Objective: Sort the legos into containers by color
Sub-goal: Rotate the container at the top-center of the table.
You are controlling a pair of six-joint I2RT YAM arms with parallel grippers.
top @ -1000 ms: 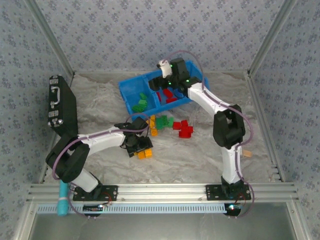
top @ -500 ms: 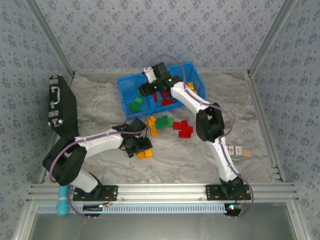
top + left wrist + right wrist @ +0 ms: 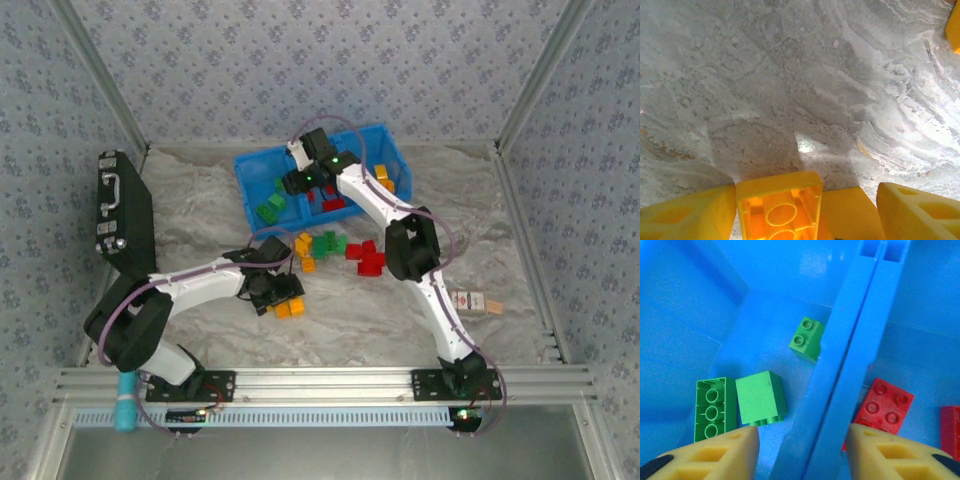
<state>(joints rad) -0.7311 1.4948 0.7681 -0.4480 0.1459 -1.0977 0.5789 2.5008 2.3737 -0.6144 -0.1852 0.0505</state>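
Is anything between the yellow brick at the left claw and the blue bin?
Yes: loose bricks lie on the table between the yellow brick and the blue bin, and the right gripper hangs over the bin's divider.

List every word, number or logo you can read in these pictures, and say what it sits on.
No text here can be read.
small red-and-white box: printed pattern, too small to read.
black case: no label shows.
red brick: nothing legible on its studs.
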